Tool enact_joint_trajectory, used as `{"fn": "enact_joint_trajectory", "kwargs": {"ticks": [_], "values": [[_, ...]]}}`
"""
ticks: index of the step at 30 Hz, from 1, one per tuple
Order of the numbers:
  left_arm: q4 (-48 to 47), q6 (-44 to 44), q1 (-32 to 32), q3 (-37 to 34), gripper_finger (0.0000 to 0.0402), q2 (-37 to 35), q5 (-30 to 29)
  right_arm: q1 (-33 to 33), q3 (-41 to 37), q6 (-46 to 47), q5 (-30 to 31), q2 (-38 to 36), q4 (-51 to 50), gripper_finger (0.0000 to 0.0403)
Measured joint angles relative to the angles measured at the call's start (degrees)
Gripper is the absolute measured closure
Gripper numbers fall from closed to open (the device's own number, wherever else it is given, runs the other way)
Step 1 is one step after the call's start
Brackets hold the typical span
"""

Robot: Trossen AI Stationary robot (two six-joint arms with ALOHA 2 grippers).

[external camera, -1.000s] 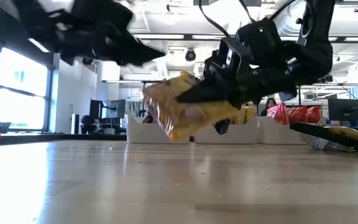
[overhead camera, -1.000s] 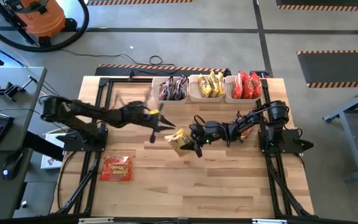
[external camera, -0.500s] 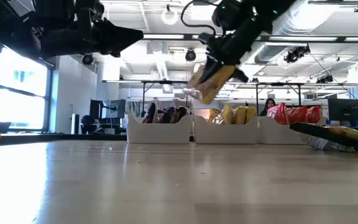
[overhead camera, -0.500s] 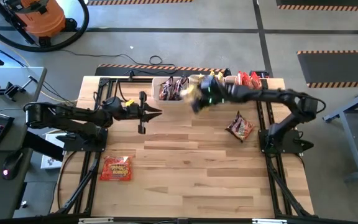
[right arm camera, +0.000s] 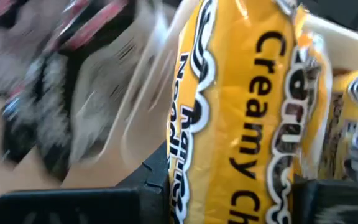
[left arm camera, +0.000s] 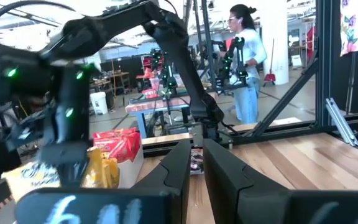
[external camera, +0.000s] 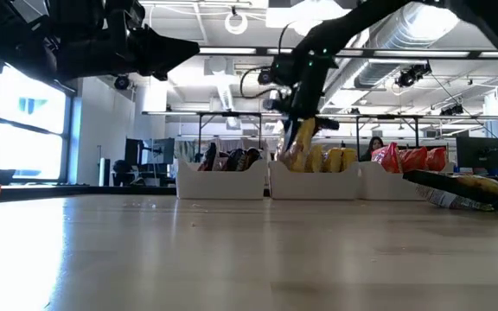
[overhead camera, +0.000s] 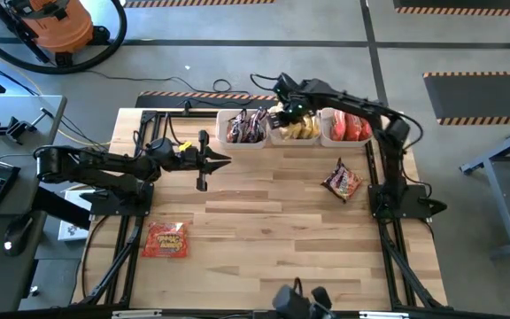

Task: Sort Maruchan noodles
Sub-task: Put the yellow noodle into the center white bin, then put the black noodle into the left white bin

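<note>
My right gripper reaches to the far bins, shut on a yellow noodle packet that hangs over the middle white bin of yellow packets. The left bin holds dark packets and the right bin red ones. A red packet lies flat at the near left. A dark packet lies flat at the right. My left gripper hovers shut over the table's left part, holding nothing. My right gripper pinches the yellow packet across its flat faces between its two fingers, one finger on each side. The fingers come from above, slanting down toward the far edge. The packet hangs upright below them, its lower end at the middle bin's packets.
The three bins stand side by side along the far edge. Metal frame rails run along both sides of the wooden table. People stand in the room beyond the table.
My right gripper has carried the yellow packet up from the table's middle toward the far edge, tipping to point down over the middle bin. My left gripper first drew back toward the left edge and levelled out, then kept still.
</note>
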Motion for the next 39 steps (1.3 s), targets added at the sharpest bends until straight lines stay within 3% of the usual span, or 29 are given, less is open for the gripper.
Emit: {"fn": "enact_joint_trajectory", "kwargs": {"ticks": [14, 25, 30, 35, 39], "values": [[-0.3, 0.0, 0.0, 0.0, 0.0367, 0.0, 0.0, -2.9, 2.7, 6.0, 3.6, 8.5, 2.6, 0.0311], [-0.7, -0.5, 0.0, 0.0, 0.0367, 0.0, 0.0, -2.2, 3.1, 1.3, 5.2, 10.3, 2.8, 0.0202], [-0.8, -0.4, 0.0, 0.0, 0.0367, 0.0, 0.0, -2.2, 8.5, -1.5, 7.5, 10.0, -2.0, 0.0167], [-1.4, -0.3, 0.0, 0.0, 0.0367, 0.0, 0.0, -2.2, 17.2, -5.4, 9.5, 9.9, -11.1, 0.0172], [-1.5, 0.0, 0.0, 0.0, 0.0367, 0.0, 0.0, -2.2, 23.1, -8.1, 10.6, 9.9, -18.7, 0.0209]]}}
